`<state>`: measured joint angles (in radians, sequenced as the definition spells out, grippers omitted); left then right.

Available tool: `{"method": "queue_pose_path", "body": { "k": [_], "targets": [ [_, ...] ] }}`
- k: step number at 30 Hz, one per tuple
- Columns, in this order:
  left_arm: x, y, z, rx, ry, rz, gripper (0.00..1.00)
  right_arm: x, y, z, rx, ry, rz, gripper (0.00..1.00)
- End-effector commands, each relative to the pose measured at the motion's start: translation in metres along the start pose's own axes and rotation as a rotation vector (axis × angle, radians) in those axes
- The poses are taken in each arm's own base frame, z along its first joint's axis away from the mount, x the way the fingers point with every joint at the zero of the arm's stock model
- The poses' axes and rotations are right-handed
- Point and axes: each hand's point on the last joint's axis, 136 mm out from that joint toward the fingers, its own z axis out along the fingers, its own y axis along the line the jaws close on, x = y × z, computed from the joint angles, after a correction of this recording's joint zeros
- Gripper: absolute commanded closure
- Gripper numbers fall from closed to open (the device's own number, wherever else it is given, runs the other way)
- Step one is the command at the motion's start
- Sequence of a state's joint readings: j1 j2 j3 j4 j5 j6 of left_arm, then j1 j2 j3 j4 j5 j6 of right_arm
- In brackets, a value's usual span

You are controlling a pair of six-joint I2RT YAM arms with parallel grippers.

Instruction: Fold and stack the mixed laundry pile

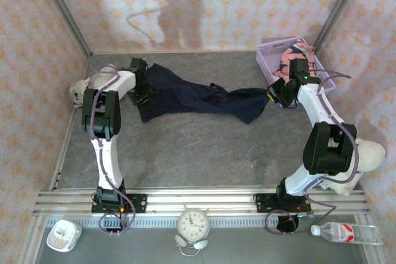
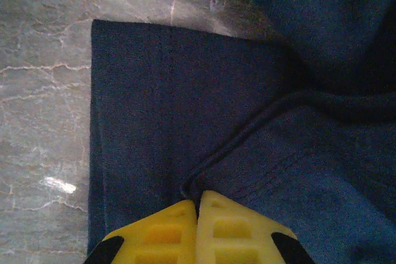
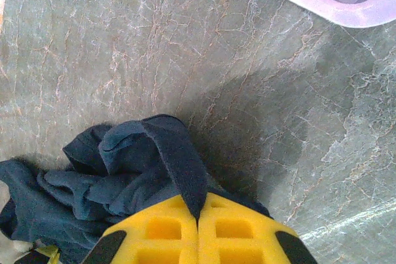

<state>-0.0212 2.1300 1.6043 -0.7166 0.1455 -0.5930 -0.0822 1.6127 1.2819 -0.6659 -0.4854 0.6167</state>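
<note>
progress: early, nothing folded or stacked yet | navy garment (image 1: 198, 97) lying stretched between the arms, far side of table (image 1: 185, 153) | left gripper (image 2: 198, 201) pinching its left end, jaws closed on cloth | right gripper (image 3: 198, 209) clamping its bunched right end | pink garment (image 1: 288, 60) sitting in basket (image 1: 270, 54) far right, waiting

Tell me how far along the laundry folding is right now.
Nothing looks folded or stacked yet. In hand: the navy garment lies stretched out on the table, with the left gripper shut on its hem end and the right gripper shut on the bunched other end. Left: folding it, then the pink garment, which sits in the basket.
</note>
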Motion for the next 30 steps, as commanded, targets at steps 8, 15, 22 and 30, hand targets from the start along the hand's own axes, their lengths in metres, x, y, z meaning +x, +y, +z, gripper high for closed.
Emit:
{"method": "queue_pose_path", "body": {
  "k": [8,15,22,30],
  "targets": [
    [-0.027,-0.021,-0.085,0.105,-0.082,0.015,1.0,-0.008,-0.007,-0.012,0.029,-0.059,0.012,1.0],
    [-0.067,-0.069,-0.162,0.305,-0.186,-0.008,1.0,-0.034,0.05,-0.02,-0.118,-0.053,0.005,1.0],
    [-0.15,-0.121,-0.345,0.743,-0.51,-0.122,1.0,-0.107,0.192,-0.146,-0.496,-0.216,-0.082,1.0],
    [-0.153,-0.064,-0.528,1.079,-0.825,-0.229,1.0,-0.101,0.257,-0.328,-0.859,-0.438,-0.205,1.0]
  ]
}}
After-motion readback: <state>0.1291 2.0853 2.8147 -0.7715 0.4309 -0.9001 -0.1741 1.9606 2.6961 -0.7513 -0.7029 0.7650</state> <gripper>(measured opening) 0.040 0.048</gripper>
